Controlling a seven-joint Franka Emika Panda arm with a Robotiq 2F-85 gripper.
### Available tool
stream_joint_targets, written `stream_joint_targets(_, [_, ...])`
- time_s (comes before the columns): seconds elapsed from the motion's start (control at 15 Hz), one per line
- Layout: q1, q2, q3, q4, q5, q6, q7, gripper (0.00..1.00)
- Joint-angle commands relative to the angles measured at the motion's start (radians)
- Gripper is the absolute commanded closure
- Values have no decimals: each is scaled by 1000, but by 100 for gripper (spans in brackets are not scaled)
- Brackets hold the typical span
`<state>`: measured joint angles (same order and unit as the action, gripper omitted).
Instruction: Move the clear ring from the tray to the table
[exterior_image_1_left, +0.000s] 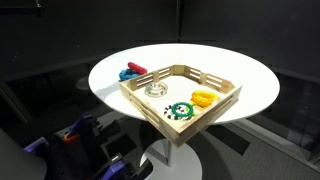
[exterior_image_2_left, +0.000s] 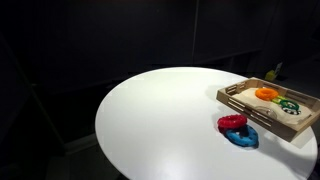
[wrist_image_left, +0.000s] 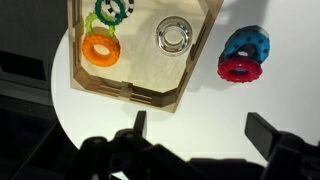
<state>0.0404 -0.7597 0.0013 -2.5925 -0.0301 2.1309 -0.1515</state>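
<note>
Jaws parted — wrist view only, clear ring (wrist_image_left: 173, 36) in tray (wrist_image_left: 140, 72)

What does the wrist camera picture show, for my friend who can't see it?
Looking down, a wooden tray on a white table holds a clear ring, a yellow-orange ring and a green spotted ring. Beside the tray, a red ring and a blue ring lie together on the table. The open claw shows at the bottom, holding nothing.
</note>
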Motion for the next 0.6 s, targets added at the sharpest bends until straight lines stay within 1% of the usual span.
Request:
stream_joint_targets(0.0, [-13, 103, -12, 102, -4, -22, 25, 0])
stream_joint_targets(0.27, [-26, 194, -36, 152, 7, -54, 28, 0])
stream_joint_targets(0.53, [-46, 277, -57, 136, 3, -37, 25, 0])
